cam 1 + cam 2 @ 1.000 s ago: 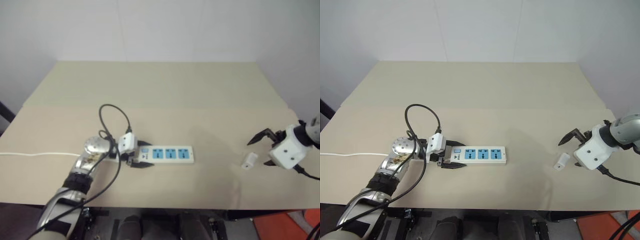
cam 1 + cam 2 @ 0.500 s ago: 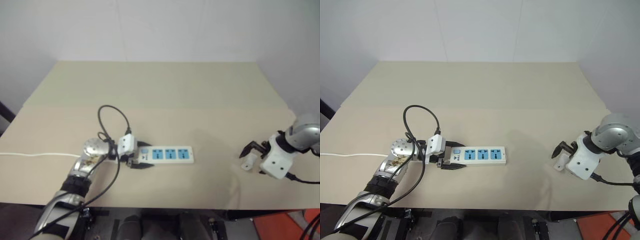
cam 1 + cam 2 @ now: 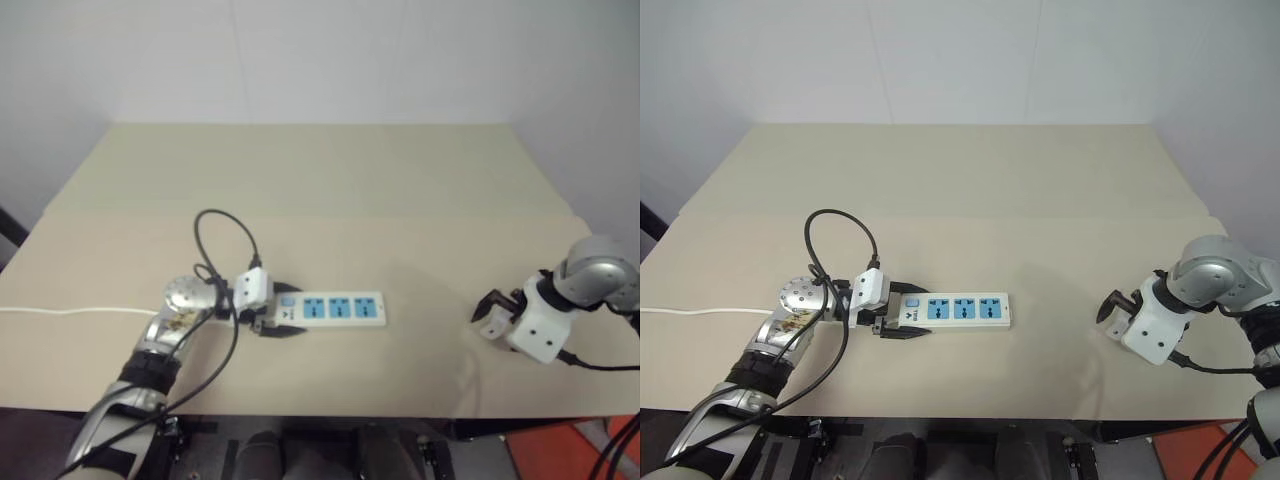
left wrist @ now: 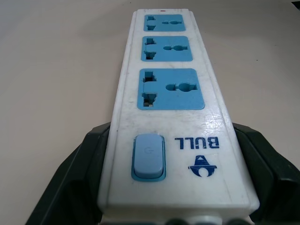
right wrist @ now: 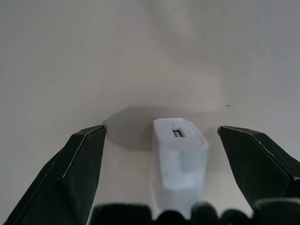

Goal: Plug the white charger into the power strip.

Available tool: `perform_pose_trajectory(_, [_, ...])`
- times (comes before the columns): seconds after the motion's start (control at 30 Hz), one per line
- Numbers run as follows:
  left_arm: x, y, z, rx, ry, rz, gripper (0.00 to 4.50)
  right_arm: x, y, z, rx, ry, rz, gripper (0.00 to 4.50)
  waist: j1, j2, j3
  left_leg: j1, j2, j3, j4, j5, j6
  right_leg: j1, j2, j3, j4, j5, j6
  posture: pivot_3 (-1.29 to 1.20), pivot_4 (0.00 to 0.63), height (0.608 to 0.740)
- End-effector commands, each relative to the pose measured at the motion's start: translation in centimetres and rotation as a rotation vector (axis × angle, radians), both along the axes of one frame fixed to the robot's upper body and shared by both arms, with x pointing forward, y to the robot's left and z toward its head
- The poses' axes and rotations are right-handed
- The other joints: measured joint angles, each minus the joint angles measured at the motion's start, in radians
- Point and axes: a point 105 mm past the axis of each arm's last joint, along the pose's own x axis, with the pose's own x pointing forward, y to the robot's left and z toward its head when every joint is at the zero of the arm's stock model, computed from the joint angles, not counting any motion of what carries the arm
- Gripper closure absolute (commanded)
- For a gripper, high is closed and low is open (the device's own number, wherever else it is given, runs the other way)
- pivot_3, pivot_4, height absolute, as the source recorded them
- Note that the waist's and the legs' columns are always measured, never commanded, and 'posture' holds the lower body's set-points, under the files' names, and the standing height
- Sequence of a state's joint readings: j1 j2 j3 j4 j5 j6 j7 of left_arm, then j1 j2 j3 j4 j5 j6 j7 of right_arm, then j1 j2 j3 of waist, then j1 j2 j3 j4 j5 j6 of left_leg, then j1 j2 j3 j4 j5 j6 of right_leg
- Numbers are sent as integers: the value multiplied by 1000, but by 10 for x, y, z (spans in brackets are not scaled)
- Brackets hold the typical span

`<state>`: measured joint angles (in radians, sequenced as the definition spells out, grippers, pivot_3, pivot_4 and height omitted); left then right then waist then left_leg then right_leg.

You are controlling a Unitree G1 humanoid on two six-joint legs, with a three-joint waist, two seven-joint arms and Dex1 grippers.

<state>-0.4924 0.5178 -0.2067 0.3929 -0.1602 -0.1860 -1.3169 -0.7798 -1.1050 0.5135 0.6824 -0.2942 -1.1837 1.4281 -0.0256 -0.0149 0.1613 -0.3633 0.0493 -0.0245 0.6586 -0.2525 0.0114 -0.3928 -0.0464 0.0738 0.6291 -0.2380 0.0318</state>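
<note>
My left hand (image 3: 285,318) is clamped on the switch end of the long flat white power strip with three blue sockets (image 3: 335,309), which lies flat near the front of the beige bench (image 3: 330,190); a thin white cord (image 3: 70,309) runs off from behind my wrist to the left edge. Well apart to the right, my right hand (image 5: 161,173) points down with its black fingers (image 5: 77,164) spread wide on either side of the small white boxy charger (image 5: 180,154), which rests on the bench, not touching either finger.
</note>
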Motion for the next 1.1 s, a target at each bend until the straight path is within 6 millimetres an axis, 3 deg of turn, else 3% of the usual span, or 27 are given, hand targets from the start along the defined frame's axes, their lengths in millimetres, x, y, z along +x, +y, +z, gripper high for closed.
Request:
perform_pose_trajectory(0.03, [0,6,-2,42,-7,18,1198,6,-1,6,-3,-27,-13,0,-1,0,0,0,0,0,0,0,0,0,0,0,0,0,0,0,150,740])
perform_pose_trajectory(0.23, [0,7,-2,42,-10,25,1198,8,-3,2,-14,-22,-32,0,-10,0,0,2,0,0,0,0,0,2,0,0,0,0,0,0,150,740])
perform_pose_trajectory(0.27, [0,8,-2,42,-12,28,1198,8,-3,2,-18,-22,-35,182,-11,0,0,2,0,0,0,0,0,3,0,0,0,0,0,0,150,740])
perform_pose_trajectory(0.37, [1,9,-1,43,-16,35,1198,9,-5,2,-30,-20,-40,890,-14,0,0,3,0,0,0,0,0,4,0,0,0,0,0,0,150,740])
perform_pose_trajectory(0.6, [4,12,0,52,-23,41,1198,12,-3,-1,-40,-33,-34,3285,-22,0,0,6,0,0,0,0,0,5,0,1,0,0,0,0,150,740])
perform_pose_trajectory(0.9, [4,11,0,54,-23,38,1198,13,-3,4,-11,-60,-66,3314,-23,-2,-1,8,0,1,0,0,0,7,0,2,1,0,0,0,150,740])
perform_pose_trajectory(1.1, [5,9,2,49,-19,21,1198,13,30,37,263,30,-346,3314,-21,-2,0,8,0,1,-1,0,0,6,0,3,2,0,0,0,150,740])
